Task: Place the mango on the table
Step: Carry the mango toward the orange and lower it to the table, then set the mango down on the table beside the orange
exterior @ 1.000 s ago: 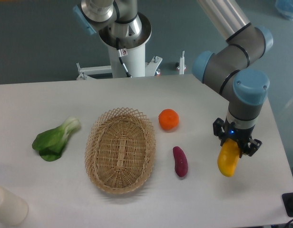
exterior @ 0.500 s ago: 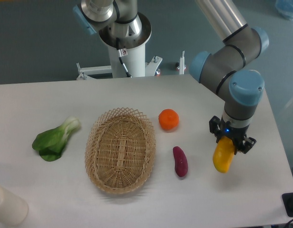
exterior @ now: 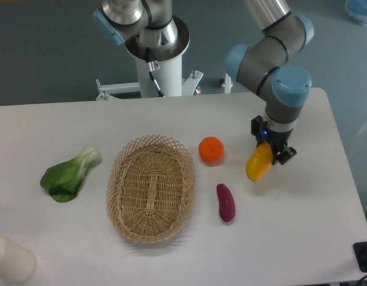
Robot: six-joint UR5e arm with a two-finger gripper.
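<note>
The mango [exterior: 258, 164] is a smooth yellow-orange elongated fruit. My gripper [exterior: 270, 149] is shut on its upper end and holds it hanging down, to the right of the round orange [exterior: 211, 149]. It hangs over the white table [exterior: 302, 232], right of centre; whether its lower end touches the surface I cannot tell. The small dark purple-red sweet potato [exterior: 225, 202] lies on the table below and left of the mango.
A wicker basket [exterior: 151, 187] stands mid-table. A green leafy vegetable [exterior: 68, 174] lies at the left. A white cylinder [exterior: 9, 257] sits at the front left corner. The robot base [exterior: 158, 56] stands behind the table's far edge.
My gripper has carried the mango back and to the left, from near the table's right front toward the orange. Nothing else has moved.
</note>
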